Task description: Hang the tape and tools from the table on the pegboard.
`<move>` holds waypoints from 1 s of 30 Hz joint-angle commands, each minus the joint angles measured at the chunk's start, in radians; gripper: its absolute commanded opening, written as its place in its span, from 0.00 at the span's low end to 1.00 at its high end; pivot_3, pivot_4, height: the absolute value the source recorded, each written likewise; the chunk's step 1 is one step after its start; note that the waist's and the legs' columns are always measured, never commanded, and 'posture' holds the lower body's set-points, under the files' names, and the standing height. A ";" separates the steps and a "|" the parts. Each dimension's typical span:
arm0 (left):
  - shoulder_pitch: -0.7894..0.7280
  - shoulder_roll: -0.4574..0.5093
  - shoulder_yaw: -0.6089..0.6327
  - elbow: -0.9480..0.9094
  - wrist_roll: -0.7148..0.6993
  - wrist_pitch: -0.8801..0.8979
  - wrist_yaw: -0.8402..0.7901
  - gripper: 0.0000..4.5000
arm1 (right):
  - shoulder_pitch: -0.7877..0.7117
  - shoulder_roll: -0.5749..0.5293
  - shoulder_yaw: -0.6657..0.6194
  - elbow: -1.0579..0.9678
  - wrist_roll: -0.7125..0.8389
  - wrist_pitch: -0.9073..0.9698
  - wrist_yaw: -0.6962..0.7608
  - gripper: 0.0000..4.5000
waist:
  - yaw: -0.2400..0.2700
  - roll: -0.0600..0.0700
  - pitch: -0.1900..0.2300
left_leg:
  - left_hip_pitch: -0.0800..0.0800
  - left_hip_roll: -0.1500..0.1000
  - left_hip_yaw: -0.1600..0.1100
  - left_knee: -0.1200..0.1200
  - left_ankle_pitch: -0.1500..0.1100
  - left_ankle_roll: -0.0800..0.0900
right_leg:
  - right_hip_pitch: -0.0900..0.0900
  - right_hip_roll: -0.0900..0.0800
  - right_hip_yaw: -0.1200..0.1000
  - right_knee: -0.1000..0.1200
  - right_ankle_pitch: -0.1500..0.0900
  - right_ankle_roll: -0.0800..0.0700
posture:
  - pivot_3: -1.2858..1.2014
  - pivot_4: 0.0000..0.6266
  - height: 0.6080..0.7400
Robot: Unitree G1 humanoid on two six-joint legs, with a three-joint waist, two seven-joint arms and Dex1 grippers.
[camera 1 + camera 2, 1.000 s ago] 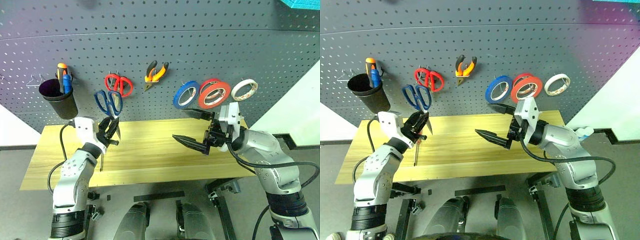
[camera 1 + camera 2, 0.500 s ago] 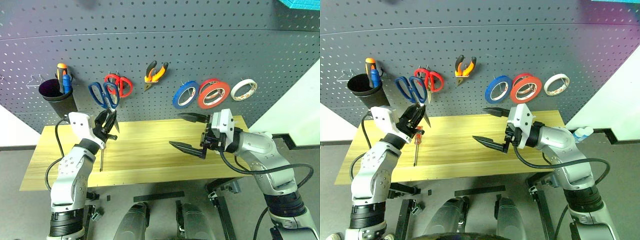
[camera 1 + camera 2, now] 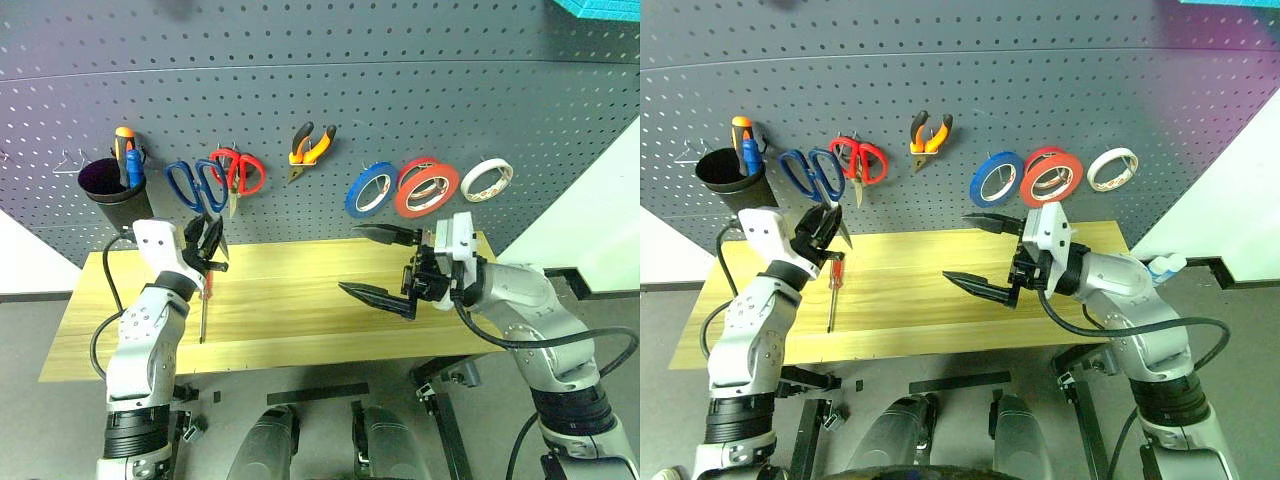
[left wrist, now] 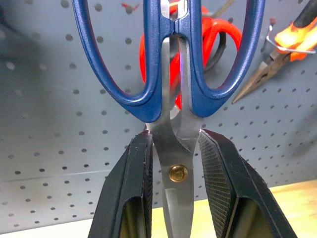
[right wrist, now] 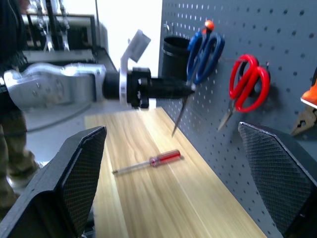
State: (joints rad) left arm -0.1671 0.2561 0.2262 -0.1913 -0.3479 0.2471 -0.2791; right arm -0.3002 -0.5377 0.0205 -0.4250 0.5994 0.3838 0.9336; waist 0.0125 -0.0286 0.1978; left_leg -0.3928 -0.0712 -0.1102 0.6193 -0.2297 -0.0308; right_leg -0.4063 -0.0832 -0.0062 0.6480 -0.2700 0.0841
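Holding blue-handled steel scissors [image 3: 197, 186] pinched in your left gripper [image 3: 207, 243] at grey pegboard [image 3: 420, 80]; right gripper [image 3: 378, 263] wide open, empty, above wooden desk [image 3: 290, 310].

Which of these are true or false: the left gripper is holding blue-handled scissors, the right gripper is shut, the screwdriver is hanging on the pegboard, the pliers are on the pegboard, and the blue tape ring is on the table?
1. The left gripper holds the blue-handled scissors. True.
2. The right gripper is shut. False: its jaws stand wide open and empty.
3. The red-handled screwdriver hangs on the pegboard. False: it lies on the table.
4. The pliers hang on the pegboard. True.
5. The blue tape ring is on the table. False: it hangs on the pegboard.
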 commanded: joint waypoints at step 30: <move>0.019 0.054 0.006 0.067 0.011 -0.044 -0.078 0.99 | -0.010 -0.012 -0.024 -0.066 0.057 0.030 -0.040 1.00 | -0.004 0.003 -0.019 | 0.000 0.001 0.001 0.010 -0.001 0.002 | 0.003 0.002 0.001 0.002 0.004 0.001 | 0.51 0.17 1.00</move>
State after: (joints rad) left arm -0.1593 0.2933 0.2111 -0.0853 -0.3192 0.1971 -0.3422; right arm -0.3011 -0.5403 0.0110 -0.4512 0.6509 0.4266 0.8917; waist 0.0090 -0.0252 0.1785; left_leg -0.3925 -0.0703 -0.1091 0.6292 -0.2309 -0.0287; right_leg -0.4029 -0.0815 -0.0054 0.6497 -0.2663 0.0848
